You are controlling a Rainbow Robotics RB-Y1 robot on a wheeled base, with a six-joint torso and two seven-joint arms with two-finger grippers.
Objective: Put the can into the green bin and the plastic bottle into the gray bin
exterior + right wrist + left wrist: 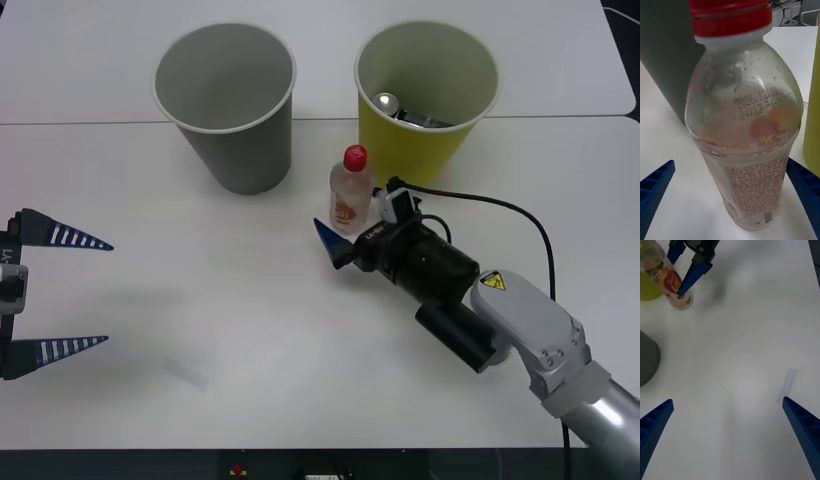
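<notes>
**Now for the bottle, the can is binned**

Largest first: on the white tabletop (300, 400) I see the gray bin (226, 110) and, to its right, the green bin (427, 95) with the can (386, 101) lying inside. The plastic bottle (350, 192) stands upright just before the green bin. My right hand (352, 232) is spread, fingers flanking the bottle without touching. The left hand (60, 293) waits released at the tabletop's left edge. I judge the bottle light, thin-walled and slick, so I'd squeeze gently on the labelled lower body.
</notes>
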